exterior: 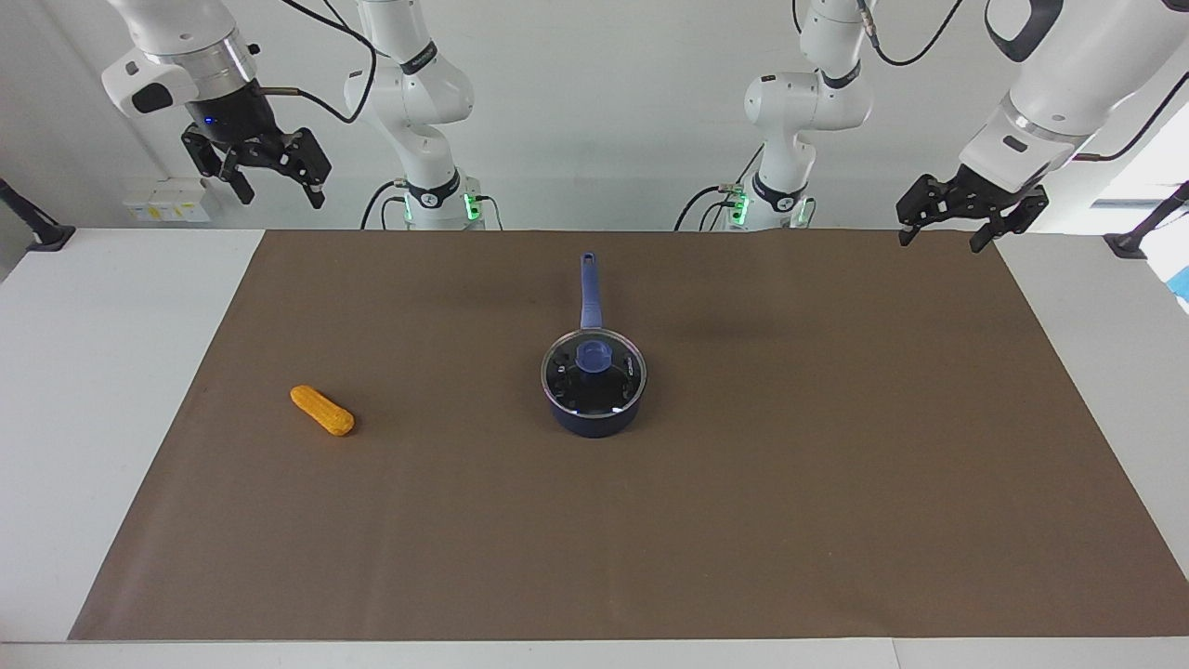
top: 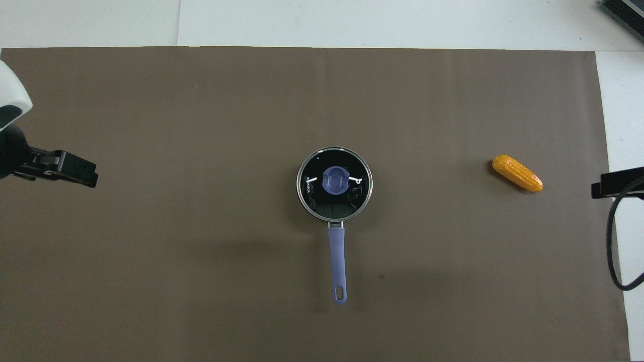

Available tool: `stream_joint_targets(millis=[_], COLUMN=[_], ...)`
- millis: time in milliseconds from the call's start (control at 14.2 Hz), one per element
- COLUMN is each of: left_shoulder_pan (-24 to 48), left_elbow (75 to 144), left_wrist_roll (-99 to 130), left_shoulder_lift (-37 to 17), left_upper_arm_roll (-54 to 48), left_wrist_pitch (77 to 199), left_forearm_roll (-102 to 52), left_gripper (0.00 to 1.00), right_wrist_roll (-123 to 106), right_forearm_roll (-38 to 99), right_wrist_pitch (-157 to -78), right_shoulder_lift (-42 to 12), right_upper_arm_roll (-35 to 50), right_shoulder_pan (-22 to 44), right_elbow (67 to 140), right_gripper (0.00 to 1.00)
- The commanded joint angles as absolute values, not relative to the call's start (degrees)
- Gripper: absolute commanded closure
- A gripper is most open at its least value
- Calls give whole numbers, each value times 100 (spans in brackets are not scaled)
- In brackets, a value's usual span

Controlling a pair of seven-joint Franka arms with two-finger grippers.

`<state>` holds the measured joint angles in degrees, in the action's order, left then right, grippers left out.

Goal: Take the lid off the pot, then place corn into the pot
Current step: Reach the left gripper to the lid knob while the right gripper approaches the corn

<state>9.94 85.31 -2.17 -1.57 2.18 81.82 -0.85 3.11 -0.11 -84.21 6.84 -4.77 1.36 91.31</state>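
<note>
The dark blue pot (exterior: 594,420) stands at the middle of the brown mat, its long handle (exterior: 589,288) pointing toward the robots. The glass lid (exterior: 581,386) with its blue knob sits on the pot; it also shows in the overhead view (top: 334,181). The corn (exterior: 321,410) lies on the mat toward the right arm's end and also shows in the overhead view (top: 517,173). My left gripper (exterior: 940,237) is open and empty, raised over the mat's edge at the left arm's end. My right gripper (exterior: 279,190) is open and empty, raised at the right arm's end, where the arm waits.
The brown mat (exterior: 836,483) covers most of the white table (exterior: 111,353). A black cable (top: 616,241) hangs by the right gripper at the mat's edge.
</note>
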Motion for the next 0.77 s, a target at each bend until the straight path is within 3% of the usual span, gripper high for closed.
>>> stream_joint_targets(millis=[0,702], left_shoulder_pan=[1501,2732], left_elbow=[8972,9404], left_wrist_roll=[402,2864], left_shoulder_lift=[18,-403], left_upper_arm_roll=[281,272], left_wrist_pitch=[8612,10151], left_forearm_roll=[-35,-202], left_gripper=[0,0], right_wrist_roll=[272,246], right_forearm_roll=[53,44], right_wrist_pitch=[-8552,-8604], right_shoulder_lift=[765,756], right_upper_arm_roll=[-457,-483], right_shoulder_pan=[123,62], right_elbow=[9220,9228], right_gripper=[0,0])
